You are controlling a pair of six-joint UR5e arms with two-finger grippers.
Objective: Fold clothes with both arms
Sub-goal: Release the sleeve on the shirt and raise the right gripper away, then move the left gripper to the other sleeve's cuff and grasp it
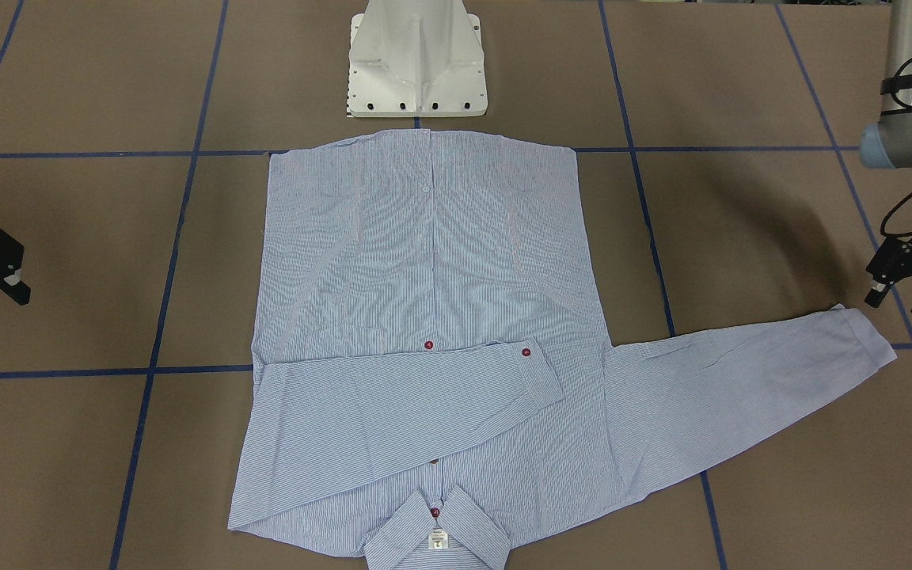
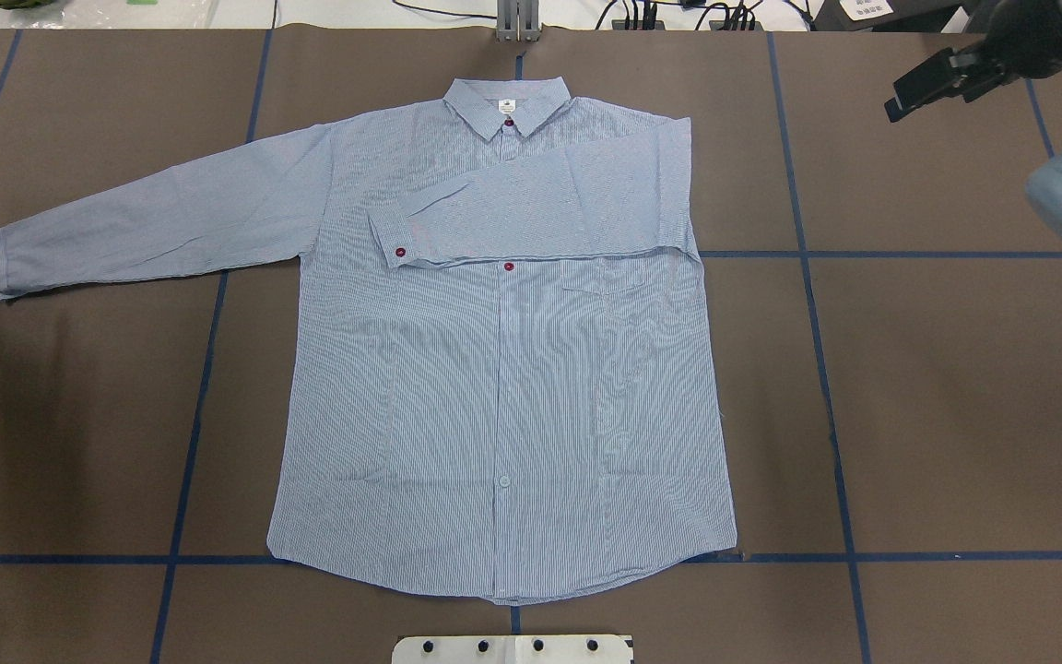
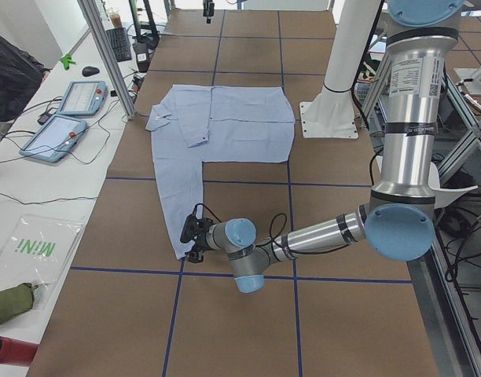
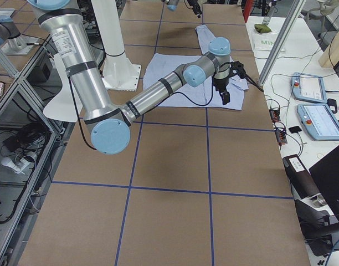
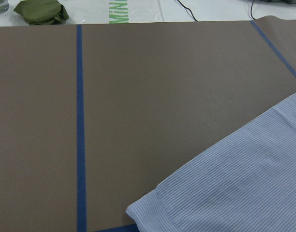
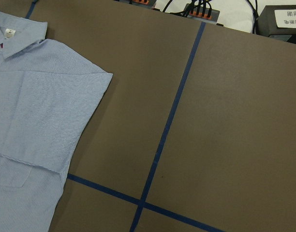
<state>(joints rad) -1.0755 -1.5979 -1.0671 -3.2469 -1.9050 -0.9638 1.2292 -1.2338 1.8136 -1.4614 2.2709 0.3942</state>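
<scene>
Shirt (image 1: 432, 261) lies flat and front-up in the middle of the brown table (image 1: 741, 237), its hem toward the white pedestal (image 1: 416, 63) and its collar (image 1: 440, 534) at the far edge from the robot. One sleeve (image 1: 393, 388) is folded across the chest. The other sleeve (image 1: 741, 388) stretches out over the tabletop on the robot's left, crossing a blue tape line (image 1: 662, 293).

The left gripper (image 1: 897, 305) hangs just beside the cuff (image 1: 868, 336) of the outstretched sleeve, apart from it, its two fingers spread with a gap between them. The right gripper (image 1: 5, 277) is well off to the other side over bare table. Its jaws stand wide open.

The overhead view shows the chest pocket (image 2: 619, 290) just below the folded sleeve, but not the left gripper. The view from the robot's left takes in a side bench with two tablets (image 3: 75, 98) and a plastic bag (image 3: 32, 251), all off the table. The left wrist camera catches the cuff low in its view and a green pouch (image 5: 40, 10) beyond the table edge. The right wrist camera shows cables (image 6: 201, 9) along the back edge.
</scene>
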